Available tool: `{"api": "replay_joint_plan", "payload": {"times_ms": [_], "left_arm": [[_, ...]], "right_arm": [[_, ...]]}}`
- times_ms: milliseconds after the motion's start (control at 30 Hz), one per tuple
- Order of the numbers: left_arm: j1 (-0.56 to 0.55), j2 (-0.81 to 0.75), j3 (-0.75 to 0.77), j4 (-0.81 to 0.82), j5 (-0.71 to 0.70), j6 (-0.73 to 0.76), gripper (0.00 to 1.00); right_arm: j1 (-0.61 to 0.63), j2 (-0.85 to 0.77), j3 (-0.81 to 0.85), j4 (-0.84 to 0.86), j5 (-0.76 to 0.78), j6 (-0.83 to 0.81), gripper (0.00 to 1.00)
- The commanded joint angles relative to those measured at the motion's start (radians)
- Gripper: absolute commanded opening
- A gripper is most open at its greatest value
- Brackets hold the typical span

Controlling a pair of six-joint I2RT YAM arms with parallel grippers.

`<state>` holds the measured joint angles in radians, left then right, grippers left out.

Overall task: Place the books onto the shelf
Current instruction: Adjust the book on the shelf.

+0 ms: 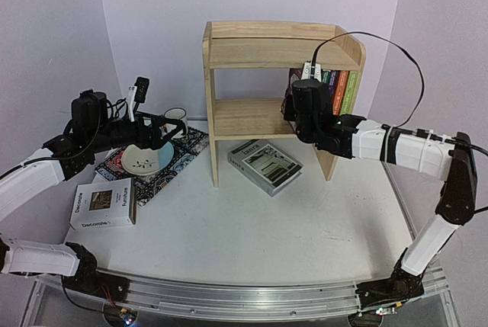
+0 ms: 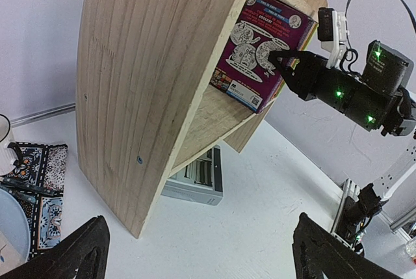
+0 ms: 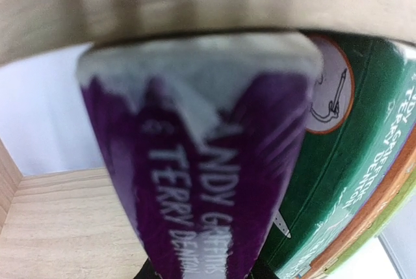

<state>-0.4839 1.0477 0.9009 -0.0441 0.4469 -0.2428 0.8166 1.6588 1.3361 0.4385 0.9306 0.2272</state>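
purple book (image 3: 201, 181) ("TERRY DENTON"), white book (image 1: 103, 203), "Decorate"

High behind the left arm (image 1: 30, 178) and right arm (image 1: 412, 148), the top camera looks down and forward over the tabletop (image 1: 229, 228) to the open front of the shelf (image 1: 252, 117). The left wrist camera, low beside the shelf's left side panel, faces rightward past it. The right wrist camera sits tight against the spine of the purple book (image 3: 208, 181) beneath the upper tier; both wrist views share that book
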Motion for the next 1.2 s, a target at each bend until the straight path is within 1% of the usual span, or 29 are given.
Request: {"api": "replay_joint_plan", "payload": {"times_ms": [0,133,167,300,400,500,633,933,1167], "left_arm": [[0.001,-0.012,0.024,0.036,0.019,-0.001,1.00],[0.000,-0.019,0.021,0.036,0.014,0.000,1.00],[0.000,-0.021,0.020,0.036,0.013,0.000,1.00],[0.001,-0.018,0.019,0.036,0.014,0.000,0.99],[0.001,-0.018,0.020,0.036,0.014,0.000,1.00],[0.001,-0.017,0.022,0.036,0.014,0.000,1.00],[0.001,-0.013,0.022,0.036,0.019,-0.001,1.00],[0.001,-0.013,0.021,0.036,0.025,-0.001,1.00],[0.001,-0.014,0.019,0.036,0.028,-0.001,1.00]], "right_arm": [[-0.020,0.012,0.043,0.054,0.169,-0.021,0.16],[-0.020,0.016,0.043,0.056,0.173,-0.018,0.16],[-0.020,0.013,0.041,0.057,0.158,-0.016,0.18],[-0.020,-0.003,0.019,0.063,0.113,-0.007,0.32],[-0.019,-0.018,0.003,0.068,0.085,-0.001,0.38],[-0.020,-0.037,-0.015,0.064,0.056,0.017,0.39],[-0.020,-0.054,-0.026,0.038,0.038,0.042,0.43],[-0.016,-0.081,-0.028,-0.010,-0.019,0.092,0.46],[-0.011,-0.107,-0.042,-0.050,-0.019,0.119,0.48]]}}
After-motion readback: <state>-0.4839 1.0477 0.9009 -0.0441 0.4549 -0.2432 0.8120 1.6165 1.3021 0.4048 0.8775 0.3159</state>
